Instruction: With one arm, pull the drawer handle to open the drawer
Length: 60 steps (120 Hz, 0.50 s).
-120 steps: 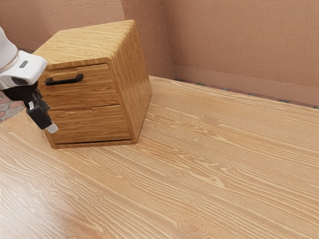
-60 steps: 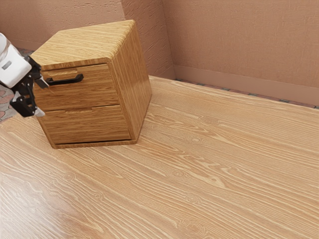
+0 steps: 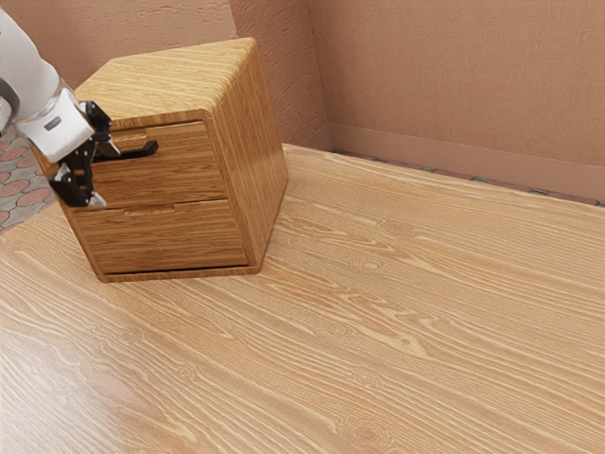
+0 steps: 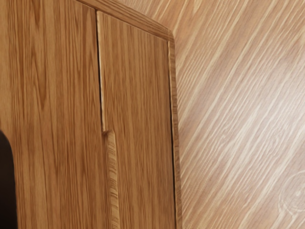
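Observation:
A wooden cabinet (image 3: 203,104) stands on the floor at the exterior view's upper left, with two drawers in its front. The top drawer (image 3: 175,170) carries a black bar handle (image 3: 137,148), and its front sits flush with the cabinet. My gripper (image 3: 92,163) is at the handle's left end, open, with one finger above the bar and one below it. In the wrist view the drawer fronts (image 4: 62,95) are very close, split by a thin seam (image 4: 101,71). A dark shape (image 4: 5,186) beside them is probably the handle.
The lower drawer (image 3: 170,236) has no handle that I can see. Wood-grain floor (image 3: 397,322) stretches wide toward the exterior view's right. Brown walls (image 3: 454,66) rise behind the cabinet. A patterned patch of floor (image 3: 19,184) lies left of the cabinet.
My hand has risen from beside the lower drawer and moved right, up to the left end of the top drawer's handle. The drawer has not moved.

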### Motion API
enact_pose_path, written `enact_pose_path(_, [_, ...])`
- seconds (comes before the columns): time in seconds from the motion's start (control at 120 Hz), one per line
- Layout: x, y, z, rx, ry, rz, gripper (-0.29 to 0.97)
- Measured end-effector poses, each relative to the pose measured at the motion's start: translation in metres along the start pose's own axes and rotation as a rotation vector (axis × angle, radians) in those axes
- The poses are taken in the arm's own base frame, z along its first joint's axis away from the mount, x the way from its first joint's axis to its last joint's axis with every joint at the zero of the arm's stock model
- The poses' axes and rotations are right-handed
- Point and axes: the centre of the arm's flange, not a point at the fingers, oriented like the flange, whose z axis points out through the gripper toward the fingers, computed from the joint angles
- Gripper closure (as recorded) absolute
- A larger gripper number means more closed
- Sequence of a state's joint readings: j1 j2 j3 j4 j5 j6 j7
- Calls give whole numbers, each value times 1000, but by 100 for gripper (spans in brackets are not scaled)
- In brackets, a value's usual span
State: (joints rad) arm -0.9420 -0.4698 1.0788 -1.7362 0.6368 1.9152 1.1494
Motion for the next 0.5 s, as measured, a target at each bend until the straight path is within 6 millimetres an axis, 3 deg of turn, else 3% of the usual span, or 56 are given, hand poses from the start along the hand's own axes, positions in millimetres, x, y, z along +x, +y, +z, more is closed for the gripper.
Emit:
enact_pose_path(0.225, [-5, -17, 10, 10, 3, 4, 0])
enact_pose_path(0.5, [-6, -21, 25, 9, 12, 13, 0])
